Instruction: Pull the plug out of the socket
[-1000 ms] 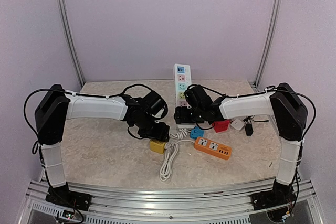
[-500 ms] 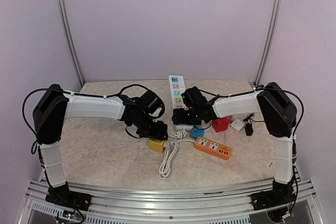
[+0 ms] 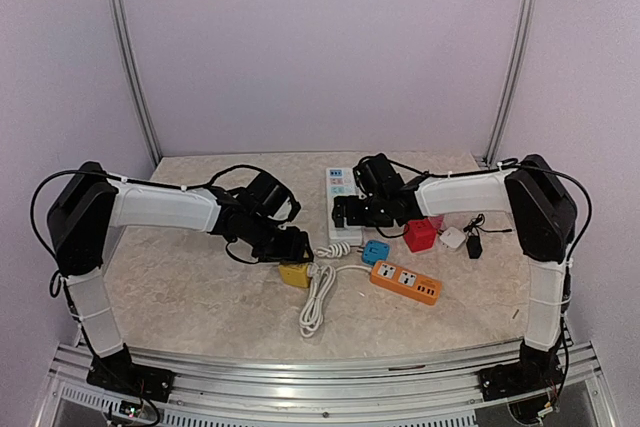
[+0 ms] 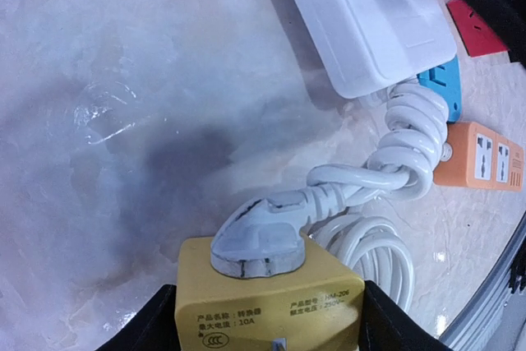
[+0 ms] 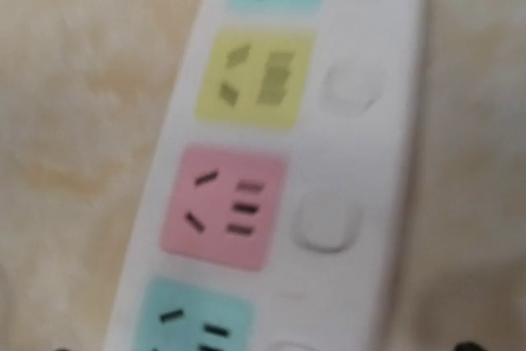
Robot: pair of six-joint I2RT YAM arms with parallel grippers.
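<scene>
— At seven o'clock from the white power strip [image 3: 340, 187], why does the left gripper [image 3: 288, 247] sit so low?
— It is clenched on the yellow socket cube [image 4: 263, 306], with its fingers [image 4: 152, 322] against both side walls. I judge that this braces the cube so it cannot move with the plug.
— And the plug?
— The grey-white plug [image 4: 259, 240] is seated flush in the cube's side face, with no gap showing. Its white cable [image 4: 386, 154] leaves toward two o'clock in the left wrist view, coils, and runs to the strip's end.
— The right gripper [image 3: 343, 213]?
— It is spread wide and holds nothing. It hangs over the strip, and its camera looks straight down on the pink socket [image 5: 226, 207]. Only dark slivers of it show at the frame's bottom corners, clear of the strip.
— So it is off target?
— It seems so. The plug lies near it, at seven o'clock. It would need to come over the plug, pinch the plug body, and pull straight away from the cube.
— Any risk?
— The blue cube [image 3: 375, 252] at five o'clock and the coiled cable crowd that approach. A skewed pull could also drag the cube out of the left grip.
</scene>
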